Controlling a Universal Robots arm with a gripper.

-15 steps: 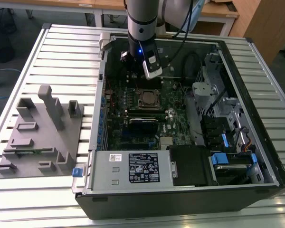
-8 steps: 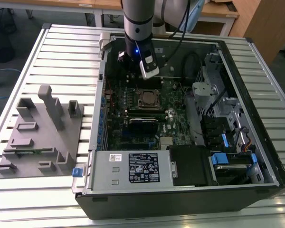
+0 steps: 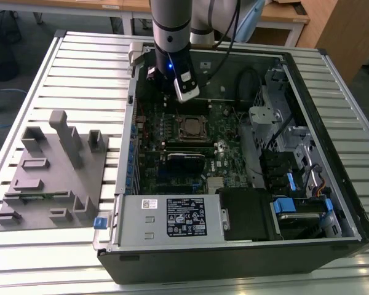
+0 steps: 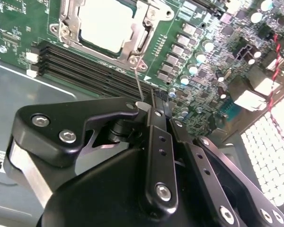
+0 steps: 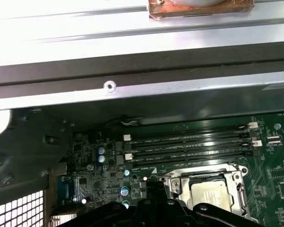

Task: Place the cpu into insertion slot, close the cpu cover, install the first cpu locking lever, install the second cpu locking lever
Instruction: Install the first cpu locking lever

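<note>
The cpu (image 4: 102,21) lies flat in the insertion slot (image 3: 192,128) on the green board, its pale metal top showing through the window of the cpu cover (image 4: 68,21), which is down over it. In the first wrist view the cpu (image 5: 210,194) sits inside the cover frame (image 5: 177,184). A thin wire locking lever (image 4: 138,80) rises from the socket's corner up to my gripper (image 4: 154,101). The jaws are shut, and the lever's end rests against one fingertip. In the exterior view my gripper (image 3: 186,93) hangs over the socket's far side.
Long black memory slots (image 5: 189,144) run alongside the socket. A black card (image 3: 186,157) and the power supply (image 3: 172,218) lie nearer the front. Drive cages (image 3: 295,153) fill the exterior view's right. A grey fixture (image 3: 49,172) stands outside the case at the left.
</note>
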